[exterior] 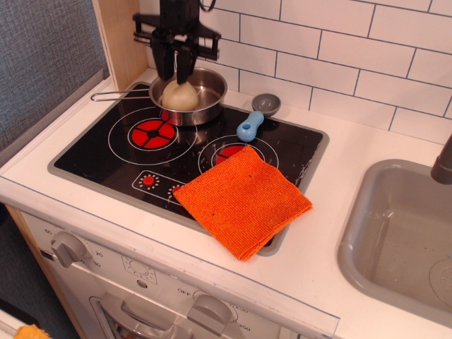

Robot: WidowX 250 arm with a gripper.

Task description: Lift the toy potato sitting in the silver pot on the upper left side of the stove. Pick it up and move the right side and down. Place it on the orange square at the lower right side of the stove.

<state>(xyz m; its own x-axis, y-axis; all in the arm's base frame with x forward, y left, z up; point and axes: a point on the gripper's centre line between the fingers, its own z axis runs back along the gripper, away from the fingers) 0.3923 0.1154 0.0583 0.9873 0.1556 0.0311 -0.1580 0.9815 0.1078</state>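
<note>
One potato (179, 96), one pot (201, 99), perhaps two burners (152, 131)

The arm above the gripper (176, 70) runs off the top edge; its fingertips cover the top of the potato (181, 97) — actual contact cannot be judged; the sink (367, 233) is cut by the right edge; the cloth (243, 199) hides the stove's (106, 152) lower right corner.
</note>
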